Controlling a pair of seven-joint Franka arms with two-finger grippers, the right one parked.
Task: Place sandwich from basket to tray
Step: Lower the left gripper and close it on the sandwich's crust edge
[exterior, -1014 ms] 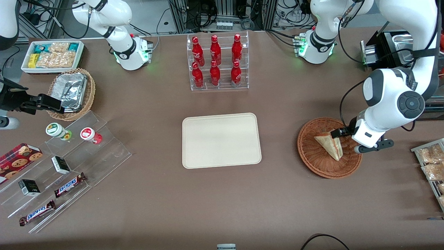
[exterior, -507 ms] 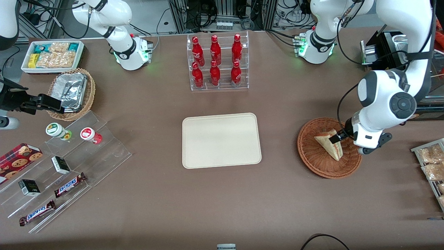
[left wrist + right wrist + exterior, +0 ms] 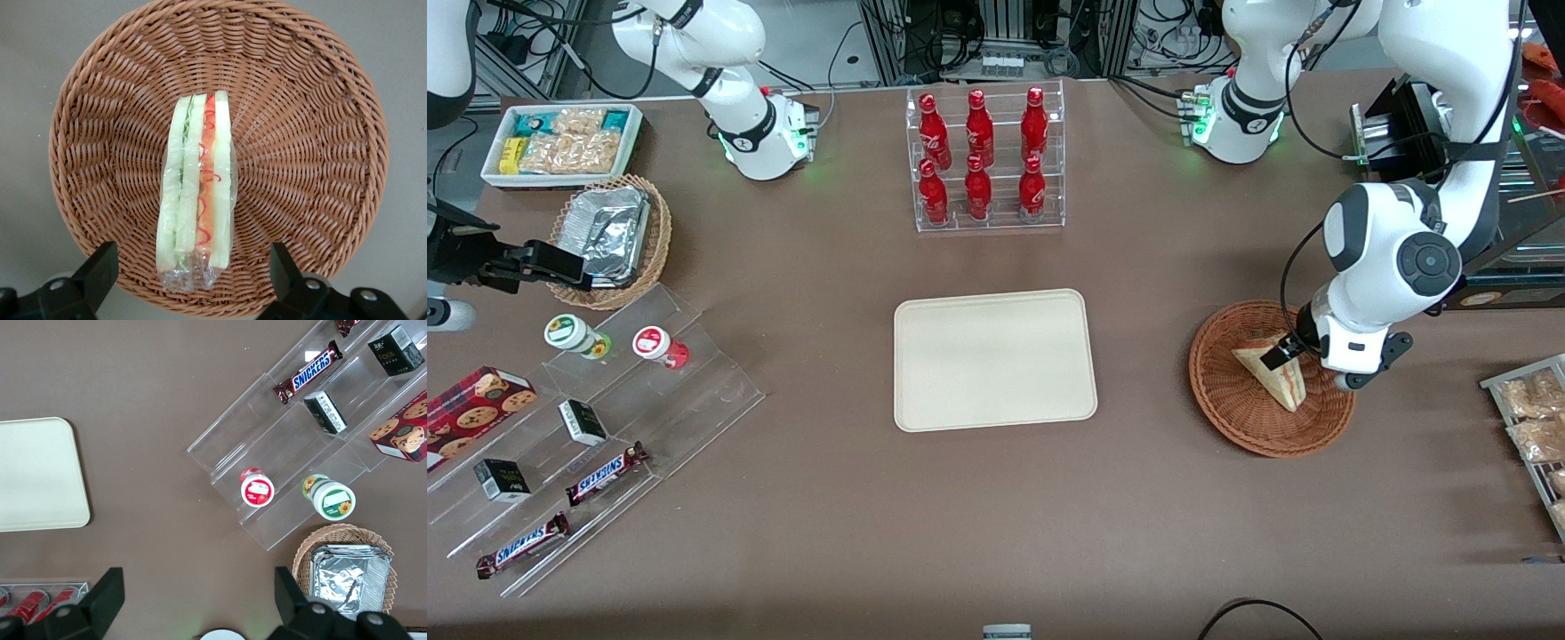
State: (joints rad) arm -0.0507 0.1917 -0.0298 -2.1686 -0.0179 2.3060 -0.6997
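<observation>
1. The sandwich (image 3: 197, 193) lies in the basket (image 3: 1240, 418), wrapped in clear film, its cut edge with red and green layers facing up in the wrist view.
2. The pincer (image 3: 193, 267) hovers just above the sandwich. It is spread wide, with one finger (image 3: 100, 267) on each side of the wedge and neither touching it.
3. The step in hand looks like the approach for the pick: nothing is grasped yet.
4. Next, the pincer likely needs to drop straight down until the fingers flank the bread faces, then clench gently, since the soft bread and slippery film could squash or slide.
5. The tray (image 3: 925, 409) lies on the counter (image 3: 996, 516), at about nine o'clock from the basket in the front view, well apart. The carry would have to clear the basket rim first.
</observation>
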